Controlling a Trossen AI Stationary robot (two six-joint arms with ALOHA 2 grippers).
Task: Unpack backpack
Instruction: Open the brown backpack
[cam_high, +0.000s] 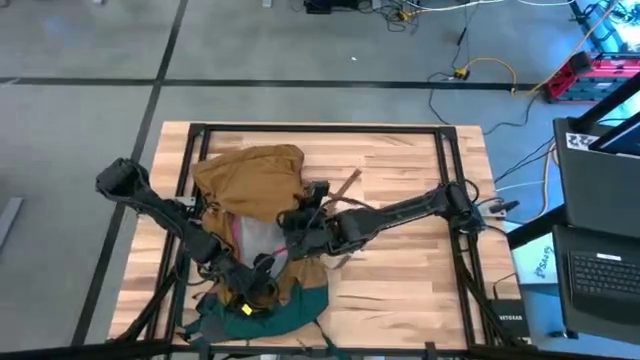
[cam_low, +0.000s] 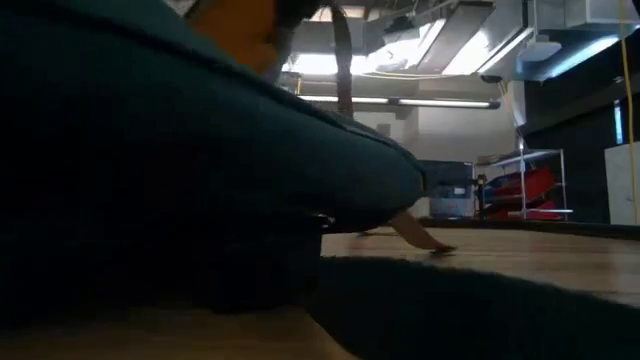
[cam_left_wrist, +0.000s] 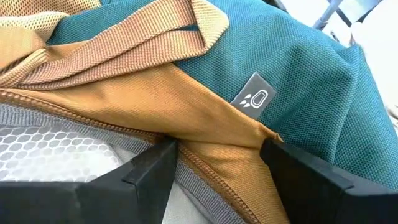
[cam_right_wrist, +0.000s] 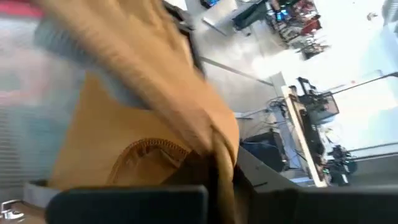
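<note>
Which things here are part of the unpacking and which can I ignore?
In the job:
- backpack, open on the table
- left gripper, open, at the backpack's zipped edge
- right gripper, at the opening; grip unclear

Just lying about:
- laptop beside the table
- cables on the floor
- wooden table itself
</note>
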